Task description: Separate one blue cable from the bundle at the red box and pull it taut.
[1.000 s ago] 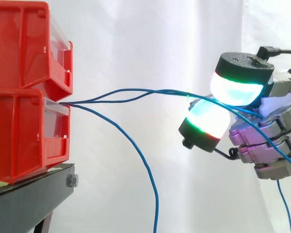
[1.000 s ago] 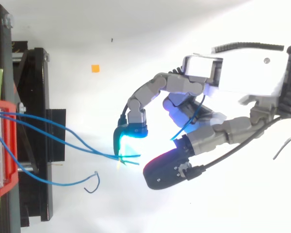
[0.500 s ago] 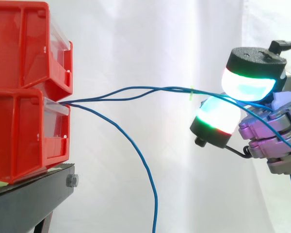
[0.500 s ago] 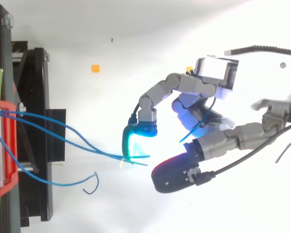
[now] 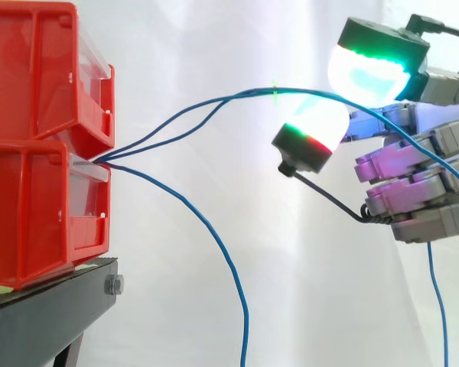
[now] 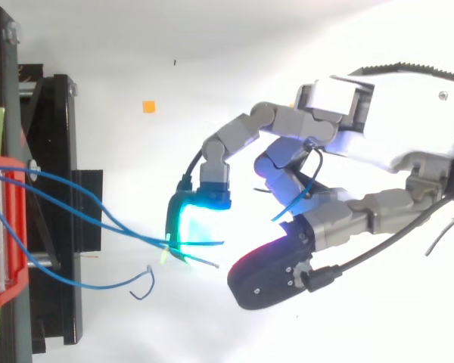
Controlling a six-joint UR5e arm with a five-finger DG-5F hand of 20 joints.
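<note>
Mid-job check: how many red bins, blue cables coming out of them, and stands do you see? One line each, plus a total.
Red bins: 2, upper and lower
Blue cables: 3, two rising to the hand, one hanging down
Black stand: 1
Total: 6

Glossy red plastic bins [image 5: 38,191], matt black stand [image 5: 46,315]
</note>
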